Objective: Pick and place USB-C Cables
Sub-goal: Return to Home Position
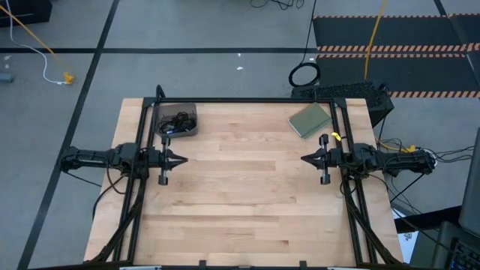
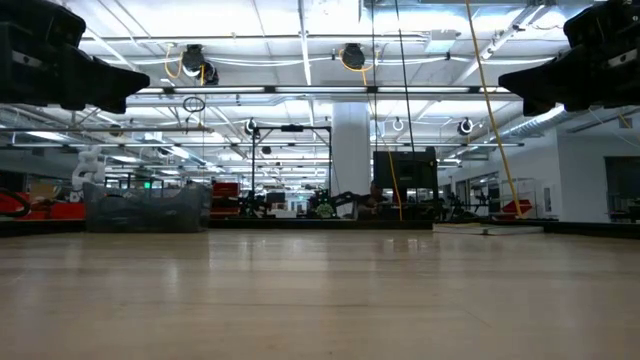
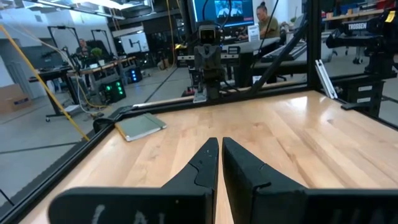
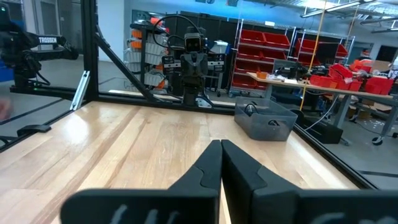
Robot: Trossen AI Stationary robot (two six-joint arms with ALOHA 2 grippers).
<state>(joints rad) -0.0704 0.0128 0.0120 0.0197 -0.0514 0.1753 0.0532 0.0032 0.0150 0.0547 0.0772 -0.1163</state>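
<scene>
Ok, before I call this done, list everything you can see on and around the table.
table: one, light wood, black frame.
bin: one, dark grey, on the table, upper left in the high view.
cables: dark coils inside the bin; count unclear.
pad: one, grey-green, flat on the table, upper right, near the right arm.
ring loop: one, black, on the floor beyond the table.
cord: yellow, hanging from the ceiling beyond the table.
people: at least two, in the room behind.
left gripper: shut, empty, at the table's left edge.
right gripper: shut, empty, at the right edge.
</scene>
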